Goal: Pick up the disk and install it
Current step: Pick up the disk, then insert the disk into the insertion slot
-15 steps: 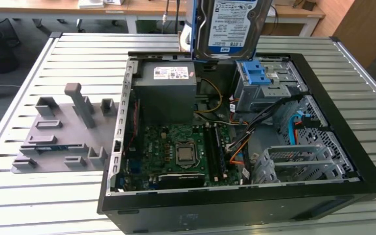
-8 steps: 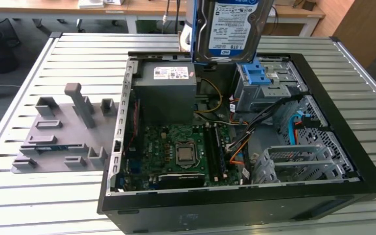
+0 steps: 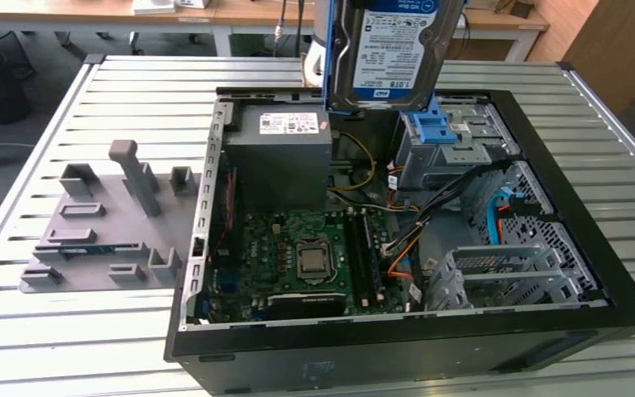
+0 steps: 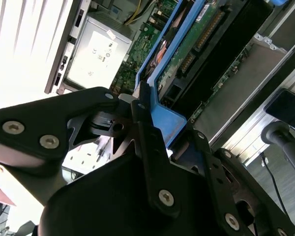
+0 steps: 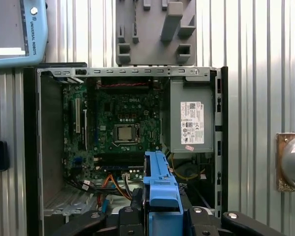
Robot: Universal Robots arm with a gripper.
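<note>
Fingers (image 4: 145, 137) are clamped on the blue carrier bracket of the disk (image 3: 389, 50). In the second wrist view the gripper (image 4: 155, 123) pinches the bracket's end, and the drive's circuit-board side runs away from the camera. The grip on the plastic frame probably keeps the pads off the board and the label.

In the first wrist view the disk (image 5: 160, 189) appears edge-on, directly over the open computer case (image 5: 128, 71). It is held on edge, likely so it can slide into a bay.

In the exterior view the disk hangs at the upper middle of the frame, label facing the camera. It is clear of the case, just above the drive cage (image 3: 461, 136) with its blue latch (image 3: 433, 128). It is not yet seated.

Case (image 3: 406, 339) contents:
- motherboard (image 3: 307, 256) at centre
- grey power supply (image 3: 279, 157) behind it
- cable bundle (image 3: 406, 248)
- a second metal cage (image 3: 505, 273) toward the lower right

The case lies on its side on the ribbed metal table (image 3: 130, 83), which gives access from above. A grey slotted fixture (image 3: 108, 223) sits beside it on the exterior view's left.
</note>
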